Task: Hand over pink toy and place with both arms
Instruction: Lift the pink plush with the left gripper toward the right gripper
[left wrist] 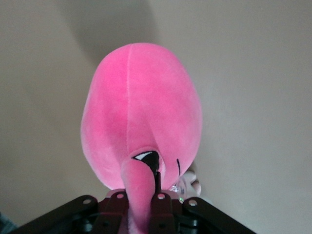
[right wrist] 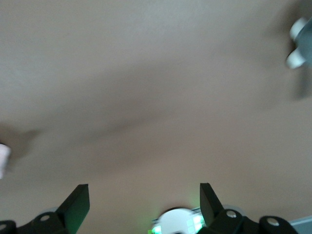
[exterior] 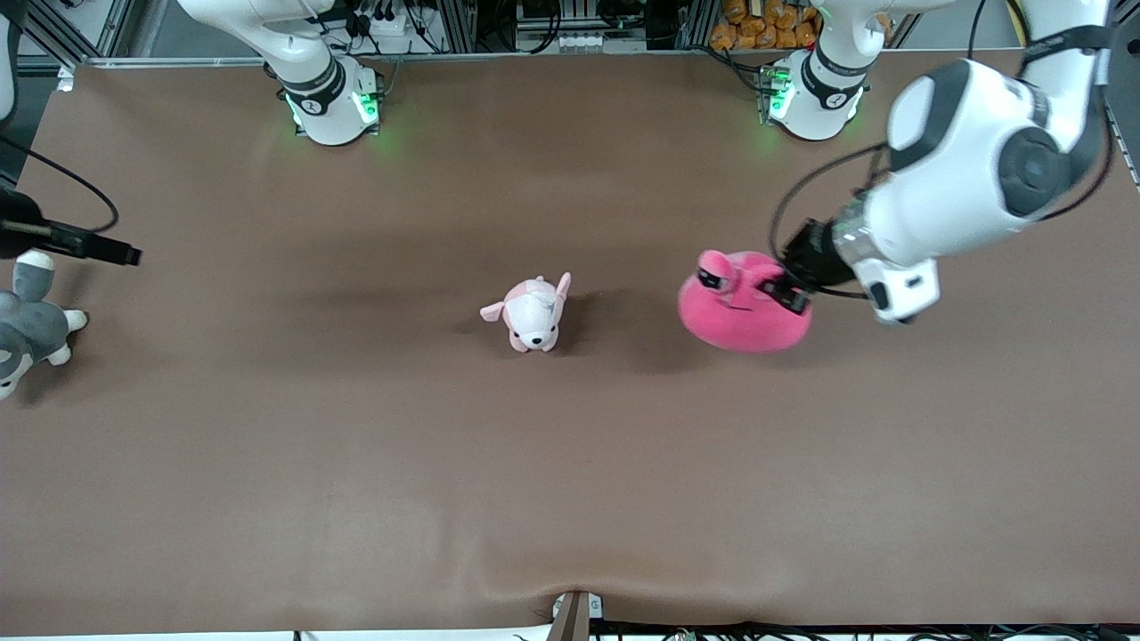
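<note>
The left arm reaches in from its base, forearm angled down across its end of the table (exterior: pixel 267 463), and the left pincer (exterior: pixel 788 294) is clamped on one ear of the pink toy (exterior: pixel 744 312). The toy hangs from that grip above the table, its shadow falling on the brown cover beneath, near the pale puppy plush (exterior: pixel 533 313) that stands at mid-table.

The right pincer (exterior: pixel 120 254) sits at the right arm's end of the table, high above the grey-and-white plush (exterior: pixel 31 325) lying at the table's edge — its fingers (right wrist: pixel 78 204) spread wide with nothing between them.

Open room: the whole stretch of table nearer the front camera carries nothing, and the span between the puppy plush and the grey-and-white plush is bare cover.

The left wrist view shows the toy (left wrist: pixel 141 117) from above the grip — the ear pinched between the closed fingers (left wrist: pixel 161 209), one black eye beside it. The right wrist view shows mostly table cover and a base's green light, with bits of plush at the edges.
</note>
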Robot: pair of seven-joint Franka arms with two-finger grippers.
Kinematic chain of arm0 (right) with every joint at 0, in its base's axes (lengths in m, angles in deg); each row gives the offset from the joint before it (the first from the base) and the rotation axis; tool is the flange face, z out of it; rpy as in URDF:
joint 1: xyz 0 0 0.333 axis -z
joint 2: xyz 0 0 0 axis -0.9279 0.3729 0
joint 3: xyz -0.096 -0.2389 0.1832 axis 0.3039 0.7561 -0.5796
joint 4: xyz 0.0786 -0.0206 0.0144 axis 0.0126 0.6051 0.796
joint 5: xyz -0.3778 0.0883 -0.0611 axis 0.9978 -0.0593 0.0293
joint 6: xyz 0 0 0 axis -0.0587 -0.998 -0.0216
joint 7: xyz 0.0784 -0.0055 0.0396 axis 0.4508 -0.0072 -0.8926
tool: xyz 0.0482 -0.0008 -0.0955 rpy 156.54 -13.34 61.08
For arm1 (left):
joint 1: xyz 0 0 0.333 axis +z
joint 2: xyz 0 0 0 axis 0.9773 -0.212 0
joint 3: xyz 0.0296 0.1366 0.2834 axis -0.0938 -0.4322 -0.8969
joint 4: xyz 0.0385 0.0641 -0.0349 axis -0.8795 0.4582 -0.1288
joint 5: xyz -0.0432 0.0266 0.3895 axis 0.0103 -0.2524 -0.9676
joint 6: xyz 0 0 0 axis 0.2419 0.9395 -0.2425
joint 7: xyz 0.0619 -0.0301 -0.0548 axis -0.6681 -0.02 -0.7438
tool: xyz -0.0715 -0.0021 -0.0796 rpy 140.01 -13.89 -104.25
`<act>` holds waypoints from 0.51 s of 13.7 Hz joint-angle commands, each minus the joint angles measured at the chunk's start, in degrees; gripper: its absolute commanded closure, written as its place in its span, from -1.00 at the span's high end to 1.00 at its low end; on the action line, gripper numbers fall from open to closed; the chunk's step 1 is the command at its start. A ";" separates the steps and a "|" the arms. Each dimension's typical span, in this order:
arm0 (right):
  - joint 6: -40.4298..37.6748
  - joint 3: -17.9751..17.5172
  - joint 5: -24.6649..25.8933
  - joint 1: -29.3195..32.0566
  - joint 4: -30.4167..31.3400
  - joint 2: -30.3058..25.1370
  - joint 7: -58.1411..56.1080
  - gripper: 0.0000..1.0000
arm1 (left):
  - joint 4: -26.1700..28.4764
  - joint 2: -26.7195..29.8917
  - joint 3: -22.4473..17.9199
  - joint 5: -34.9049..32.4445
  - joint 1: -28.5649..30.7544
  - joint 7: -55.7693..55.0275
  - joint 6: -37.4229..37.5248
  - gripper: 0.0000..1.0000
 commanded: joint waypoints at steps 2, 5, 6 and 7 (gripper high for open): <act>-2.95 -0.18 -11.76 -0.68 -1.88 -0.08 18.91 1.00 | -5.58 -0.83 6.62 3.32 0.13 -11.79 1.48 -1.00; -2.25 -0.18 -17.58 -4.88 -2.14 0.45 31.48 1.00 | -10.94 -2.32 10.23 5.43 -1.01 -21.28 1.39 -1.00; -1.99 -0.18 -19.07 -6.82 -2.23 0.80 36.13 1.00 | -12.44 -3.20 10.67 5.53 -2.41 -24.62 1.31 -1.00; -0.85 -0.18 -20.56 -8.58 -2.32 1.15 41.14 1.00 | -13.59 -3.90 10.59 5.36 -5.04 -28.22 0.70 -1.00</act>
